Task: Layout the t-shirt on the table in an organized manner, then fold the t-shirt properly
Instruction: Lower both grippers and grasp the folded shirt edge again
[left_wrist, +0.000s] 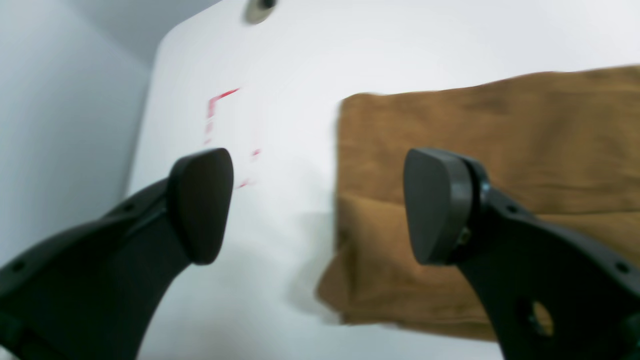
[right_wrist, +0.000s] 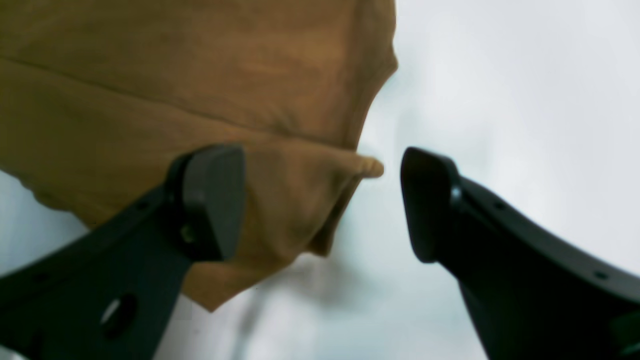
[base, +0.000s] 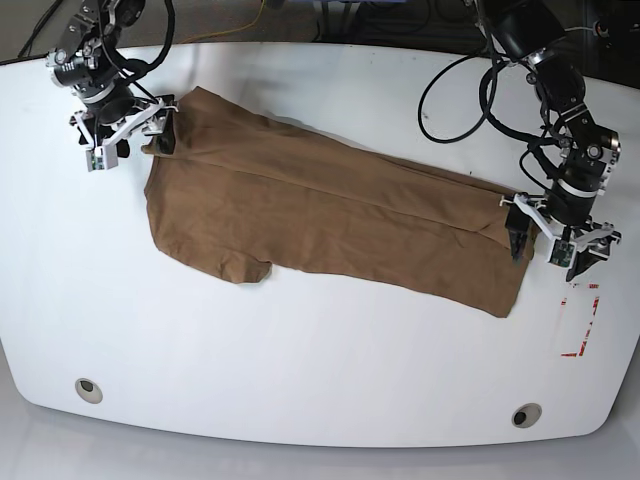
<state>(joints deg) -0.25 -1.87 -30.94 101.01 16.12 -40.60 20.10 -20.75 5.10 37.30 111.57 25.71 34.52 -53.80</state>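
Table (base: 300, 380), t-shirt (base: 330, 215) stretched diagonally across

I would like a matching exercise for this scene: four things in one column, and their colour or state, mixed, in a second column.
Things:
1. t-shirt
2. table
3. dashed mark
4. left tool

Colour or state:
A. red
B. open, holding nothing
C. tan-brown, lying partly folded
D. glossy white

Pairs: 1-C, 2-D, 3-A, 4-B
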